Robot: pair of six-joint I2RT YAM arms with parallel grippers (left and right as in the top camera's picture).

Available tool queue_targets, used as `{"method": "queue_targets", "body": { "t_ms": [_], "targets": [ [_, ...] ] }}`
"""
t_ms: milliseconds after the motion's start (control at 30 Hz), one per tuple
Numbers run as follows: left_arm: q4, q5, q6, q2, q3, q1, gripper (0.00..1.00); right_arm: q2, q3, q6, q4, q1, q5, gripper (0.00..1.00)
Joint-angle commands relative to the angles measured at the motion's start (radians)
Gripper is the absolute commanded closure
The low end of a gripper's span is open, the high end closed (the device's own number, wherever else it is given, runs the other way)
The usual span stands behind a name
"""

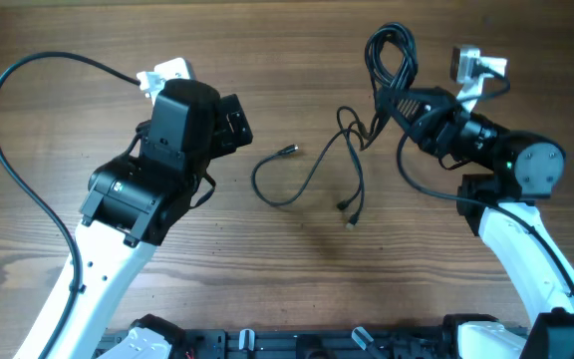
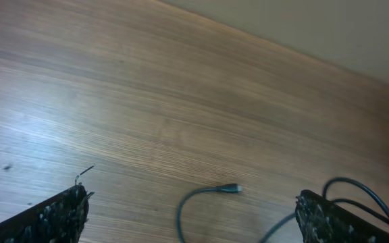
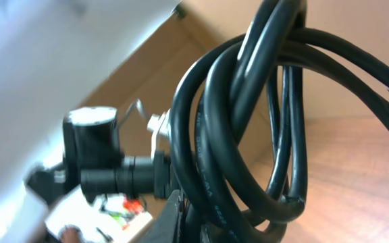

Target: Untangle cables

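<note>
Bench record. The light brown wooden table (image 1: 297, 60) carries the thin black cables (image 1: 358, 178), which lie right of its centre.

- We see loose strands fanning from the bundle towards the table's middle.
- One strand curls into an open loop and ends in a small metal-tipped plug (image 1: 288, 152), which points towards the right.
- The other strands run towards the near edge and end close together.

The left gripper (image 1: 233, 122) sits left of centre. Its fingers are spread wide and touch no cable. In its wrist view, the plug (image 2: 233, 189) and its strand (image 2: 208, 192) lie on the wood between the two fingertips.

The right gripper (image 1: 392, 100) sits near the far right corner with its fingers closed on the cables. Several loops stand up past it towards the far edge. These loops fill the right wrist view (image 3: 215, 135), so we cannot make out the fingers there.
</note>
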Motion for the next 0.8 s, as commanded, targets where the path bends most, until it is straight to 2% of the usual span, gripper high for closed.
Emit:
{"method": "queue_targets", "body": {
  "t_ms": [0,133,233,367,567,767],
  "targets": [
    [0.015,0.082,0.012,-0.014,0.005,0.005,0.0,-0.005,0.01,-0.231,0.093,-0.002,-0.152,0.96],
    [0.058,0.193,-0.003,-0.014,0.005,0.005,0.0,-0.005,0.01,-0.325,0.191,-0.002,-0.298,0.96],
    [0.079,0.222,-0.075,-0.014,0.005,0.005,0.0,-0.005,0.01,-0.361,0.196,-0.002,-0.334,0.96],
    [0.082,0.243,-0.227,-0.014,0.005,0.005,0.0,-0.005,0.01,-0.409,0.192,-0.002,-0.375,0.96],
    [0.086,0.344,-0.335,-0.013,0.005,0.005,0.0,-0.005,0.01,-0.436,0.192,-0.002,-0.416,0.96],
    [0.088,0.492,-0.559,-0.013,0.005,0.005,0.04,-0.005,0.01,-0.485,0.189,-0.002,-0.423,0.96]
  ]
}}
